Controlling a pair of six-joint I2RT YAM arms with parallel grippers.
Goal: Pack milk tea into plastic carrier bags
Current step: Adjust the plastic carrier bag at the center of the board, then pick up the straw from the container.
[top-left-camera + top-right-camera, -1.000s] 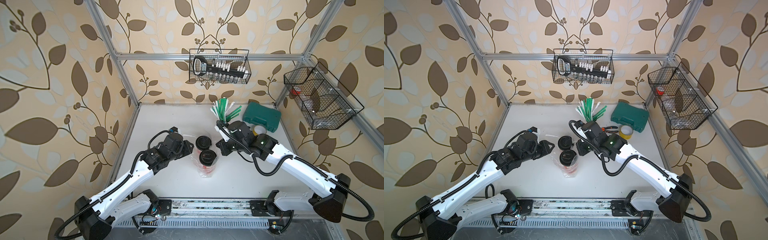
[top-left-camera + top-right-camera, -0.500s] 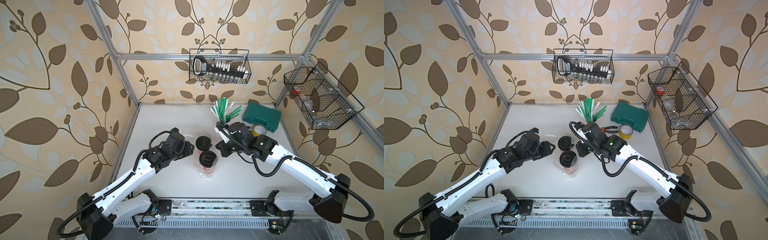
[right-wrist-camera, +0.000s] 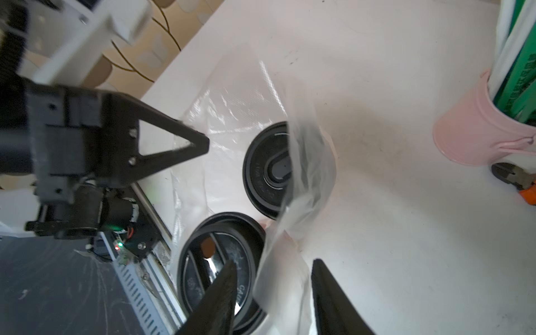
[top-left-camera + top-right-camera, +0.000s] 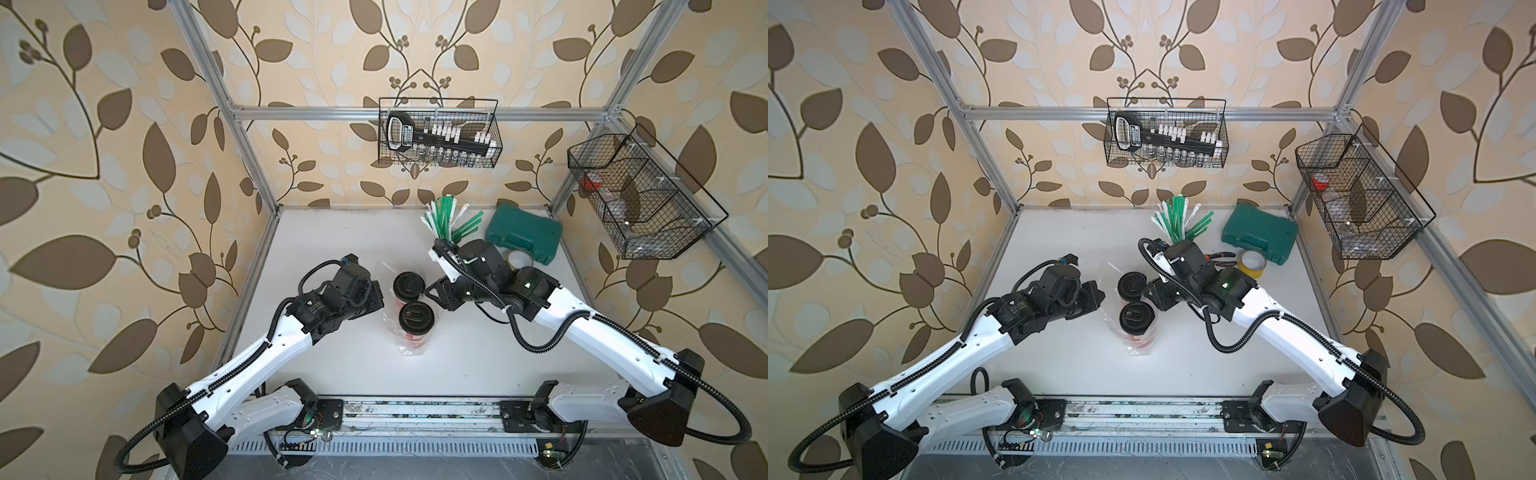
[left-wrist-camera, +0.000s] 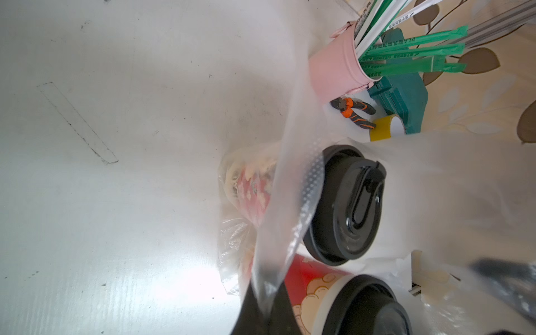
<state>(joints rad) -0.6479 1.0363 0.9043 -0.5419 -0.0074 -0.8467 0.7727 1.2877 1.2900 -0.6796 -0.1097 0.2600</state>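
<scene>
Beige wallpaper (image 4: 124,124) printed with brown leaves and pale vines is closing in around me on three sides, running behind a bare aluminium frame (image 4: 415,113). Under me a white tabletop (image 4: 332,232) is lying scuffed and marked, and a hard glare (image 5: 162,278) is spreading across it in the left wrist view. One black wire basket (image 4: 457,162) is hanging from the rear crossbar. A second, divided basket (image 4: 660,245) is hanging on the wall to my right. A metal rail (image 4: 415,411) is running along the table's front edge, with a dark grey scratched surface (image 4: 415,465) showing below it.
</scene>
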